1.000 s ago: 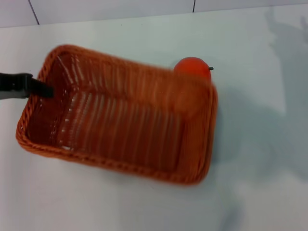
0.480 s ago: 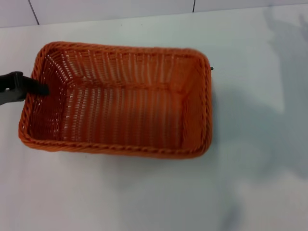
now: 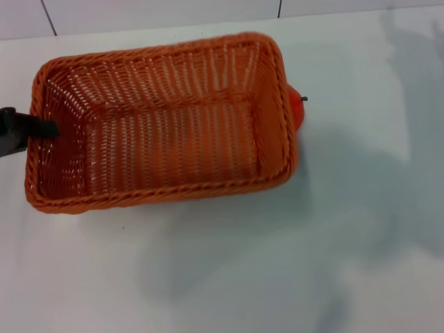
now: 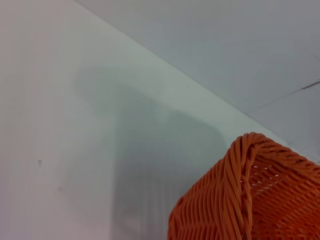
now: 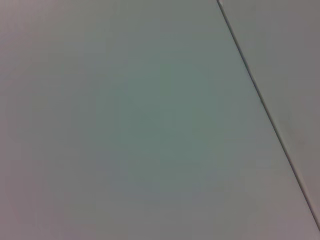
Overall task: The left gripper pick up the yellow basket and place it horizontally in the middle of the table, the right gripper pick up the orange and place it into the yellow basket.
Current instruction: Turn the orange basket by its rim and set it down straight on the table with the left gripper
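Observation:
The basket (image 3: pixel 159 193), orange-brown woven wicker, hangs a little above the white table (image 3: pixel 277 277) and casts a shadow under its near side. Its long side lies roughly across the table, with the right end turned slightly away from me. My left gripper (image 3: pixel 47 127), a black finger reaching over the basket's left short rim, is shut on that rim. A corner of the basket also shows in the left wrist view (image 4: pixel 240 200). The orange (image 3: pixel 297 111) peeks out behind the basket's right end, mostly hidden. The right gripper is out of view.
A wall with tile seams (image 3: pixel 48 17) runs along the table's far edge. Arm shadows fall on the right part of the table (image 3: pixel 409 83). The right wrist view shows only a plain pale surface with one seam (image 5: pixel 260 95).
The basket has swung around in my left gripper: its right end moved from near me to farther away. The orange went from visible to hidden to a sliver. The gripper shifted slightly left.

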Robot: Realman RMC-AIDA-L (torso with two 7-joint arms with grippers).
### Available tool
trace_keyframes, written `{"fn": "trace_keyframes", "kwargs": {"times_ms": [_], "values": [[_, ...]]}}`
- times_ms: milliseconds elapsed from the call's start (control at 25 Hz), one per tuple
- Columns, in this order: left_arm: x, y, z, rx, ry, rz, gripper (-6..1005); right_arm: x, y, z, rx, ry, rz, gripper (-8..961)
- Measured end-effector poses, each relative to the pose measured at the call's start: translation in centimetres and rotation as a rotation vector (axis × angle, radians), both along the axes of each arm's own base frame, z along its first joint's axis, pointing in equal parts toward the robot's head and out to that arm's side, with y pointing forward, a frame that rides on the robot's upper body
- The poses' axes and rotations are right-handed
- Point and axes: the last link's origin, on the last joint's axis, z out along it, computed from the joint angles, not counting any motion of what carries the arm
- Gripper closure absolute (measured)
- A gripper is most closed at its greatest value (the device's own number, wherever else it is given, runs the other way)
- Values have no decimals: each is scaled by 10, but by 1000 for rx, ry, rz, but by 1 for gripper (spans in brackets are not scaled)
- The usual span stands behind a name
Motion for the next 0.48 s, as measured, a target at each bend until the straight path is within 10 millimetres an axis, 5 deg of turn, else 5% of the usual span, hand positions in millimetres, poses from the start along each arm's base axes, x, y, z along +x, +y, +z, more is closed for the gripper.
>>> {"fn": "trace_keyframes", "kwargs": {"times_ms": [480], "values": [[-9, -12, -7, -32, -33, 29, 798, -5, 5, 0, -1, -1, 13, 25]]}}
